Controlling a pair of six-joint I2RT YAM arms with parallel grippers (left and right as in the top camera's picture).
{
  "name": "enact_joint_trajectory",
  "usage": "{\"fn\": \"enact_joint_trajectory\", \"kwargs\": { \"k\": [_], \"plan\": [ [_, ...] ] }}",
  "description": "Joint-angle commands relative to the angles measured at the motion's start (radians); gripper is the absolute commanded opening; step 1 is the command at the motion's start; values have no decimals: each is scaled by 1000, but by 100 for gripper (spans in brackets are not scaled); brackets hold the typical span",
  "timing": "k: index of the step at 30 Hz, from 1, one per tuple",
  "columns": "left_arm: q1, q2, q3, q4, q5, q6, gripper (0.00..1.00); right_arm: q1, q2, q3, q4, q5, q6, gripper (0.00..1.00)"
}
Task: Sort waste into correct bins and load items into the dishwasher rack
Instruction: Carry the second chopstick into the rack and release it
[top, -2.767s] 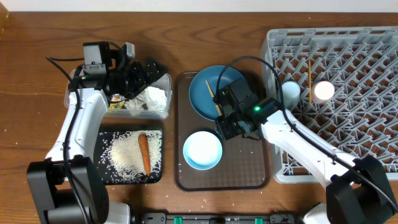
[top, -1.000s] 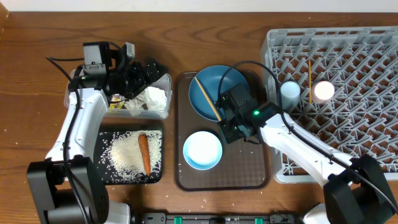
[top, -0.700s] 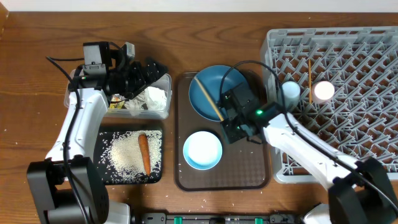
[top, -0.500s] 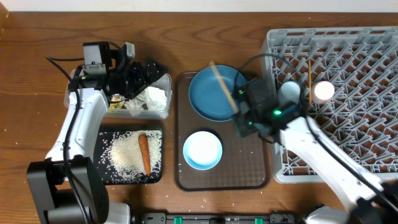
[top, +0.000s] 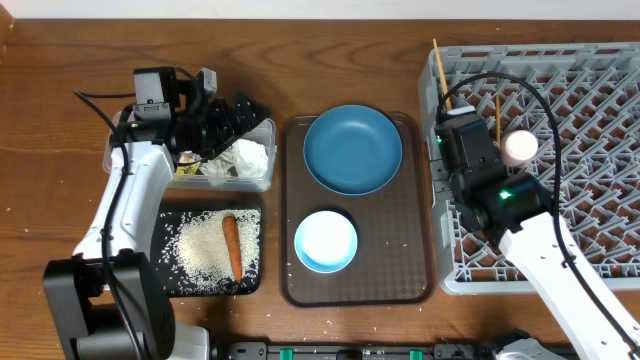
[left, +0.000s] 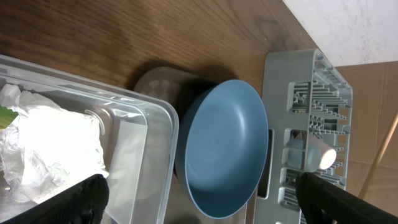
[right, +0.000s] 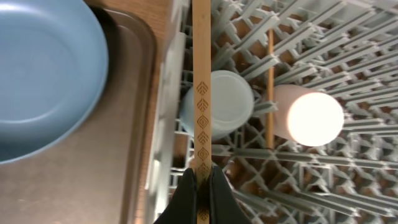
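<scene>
My right gripper (right: 202, 177) is shut on a wooden chopstick (right: 203, 93), held over the left edge of the grey dishwasher rack (top: 590, 150). The chopstick (top: 441, 70) points toward the far side. Below it in the rack stands the light-blue cup (right: 217, 102), with the pink cup (top: 519, 147) and a second chopstick (top: 497, 115) beside it. The dark-blue plate (top: 352, 150) and the white-and-blue bowl (top: 326, 241) sit on the brown tray (top: 400, 250). My left gripper (left: 202, 199) hangs open over the clear tub (top: 255, 175), which holds the tissue (top: 245, 158).
The black tray (top: 170, 280) at the front left holds the carrot (top: 232, 246) and scattered rice (top: 195, 250). No rice grains lie on the brown tray. The rack's pegs stand close under the right gripper.
My right gripper has lifted the chopstick off the blue plate and carried it right, over the rack's left edge. The left arm has not moved.
</scene>
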Motion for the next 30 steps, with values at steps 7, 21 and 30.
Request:
{"fn": "enact_joint_trajectory", "kwargs": {
  "k": [7,21,30],
  "plan": [
    [4,-3,7,-2,13,-8,98,-102,14,8,-43,69,-46,1],
    [4,-3,7,-3,13,-8,98,-193,33,-91,45,69,-60,1],
    [4,-3,7,-3,13,-8,98,-193,34,-117,76,69,-78,1]
  ]
}}
